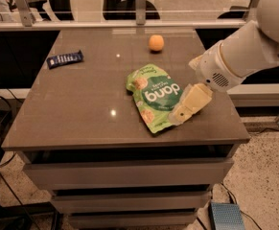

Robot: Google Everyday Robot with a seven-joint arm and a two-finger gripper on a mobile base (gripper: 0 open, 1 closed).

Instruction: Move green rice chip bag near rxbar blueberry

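Camera view: nearest is the front of the grey table [81,123], with stacked drawer fronts [129,174] below it and a blue box [225,217] on the floor at lower right. Green rice chip bag [151,92] lies flat on the tabletop, right of centre and towards the front edge, with the "dang" lettering upside down from here. Gripper [180,113] comes in from the right on the white arm [244,56], angled down-left, its tip over the bag's right edge. It is spread wide open; can't tell whether it is touching the bag. Rxbar blueberry [65,59] sits at back left, well apart from the bag. Small orange ball [156,42] is at back centre, near the far edge. Metal rail [81,25] and chair legs [124,4] are beyond.
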